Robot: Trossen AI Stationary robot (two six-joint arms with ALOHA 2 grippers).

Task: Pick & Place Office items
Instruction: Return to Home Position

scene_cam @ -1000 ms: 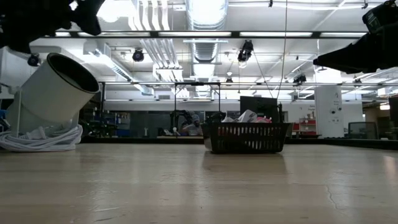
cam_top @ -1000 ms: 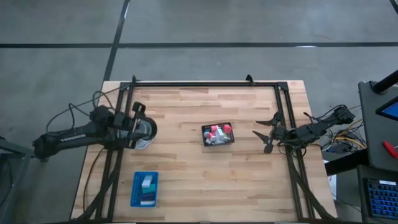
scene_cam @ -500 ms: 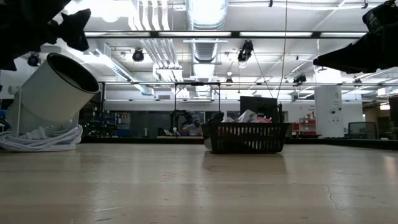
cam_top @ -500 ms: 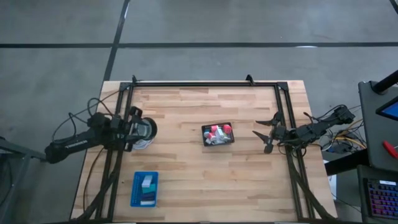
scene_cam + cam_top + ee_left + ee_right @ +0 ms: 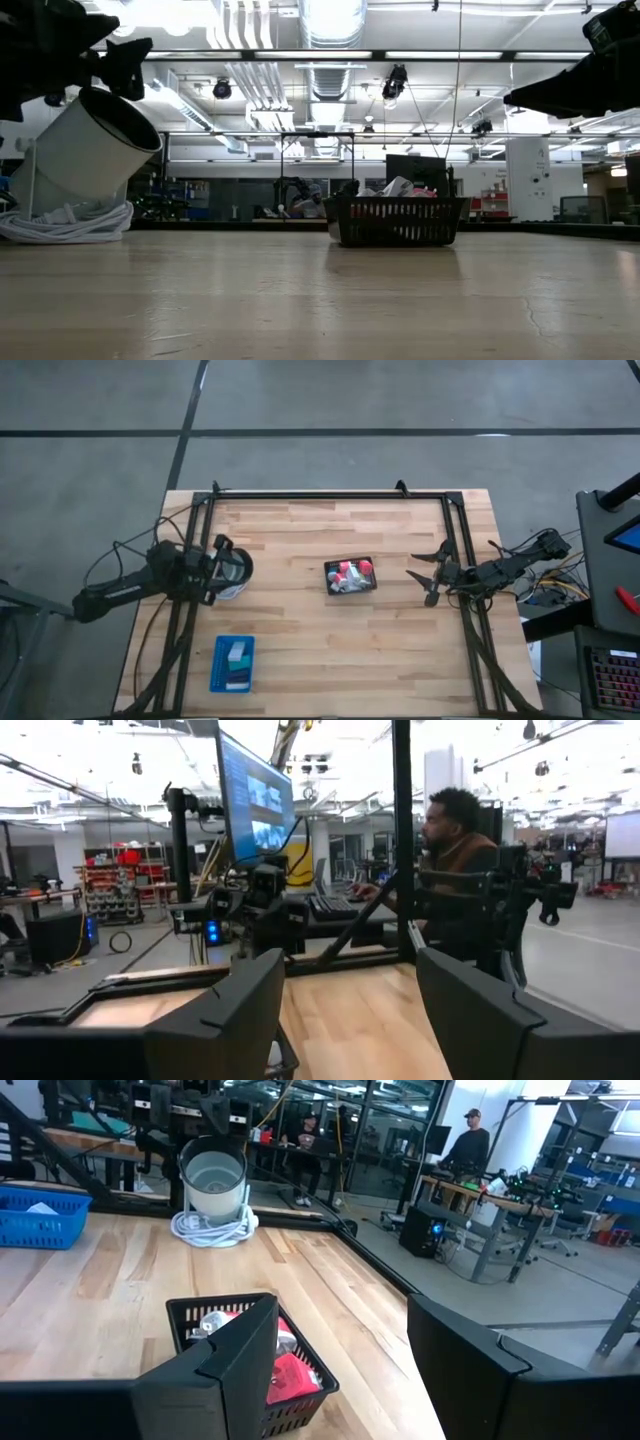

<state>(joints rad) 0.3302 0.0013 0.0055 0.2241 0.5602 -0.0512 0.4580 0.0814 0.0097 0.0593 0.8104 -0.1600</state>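
left pincer [image 5: 350, 975] spread, right pincer [image 5: 340, 1325] spread

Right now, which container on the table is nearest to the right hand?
The black mesh basket at the table's middle. The blue bin and the white cylinder are farther away, at the table's left side.

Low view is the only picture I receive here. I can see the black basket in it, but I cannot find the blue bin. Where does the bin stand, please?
Observer: The blue bin stands near the corner of the table on the left arm's side, well apart from the black basket.
Operator: Is something inside it?
Observer: Yes, white and teal blocks lie in it.
Operator: Do the grippers hold anything?
Observer: No. The left gripper and the right gripper are both open, with nothing between the fingers.
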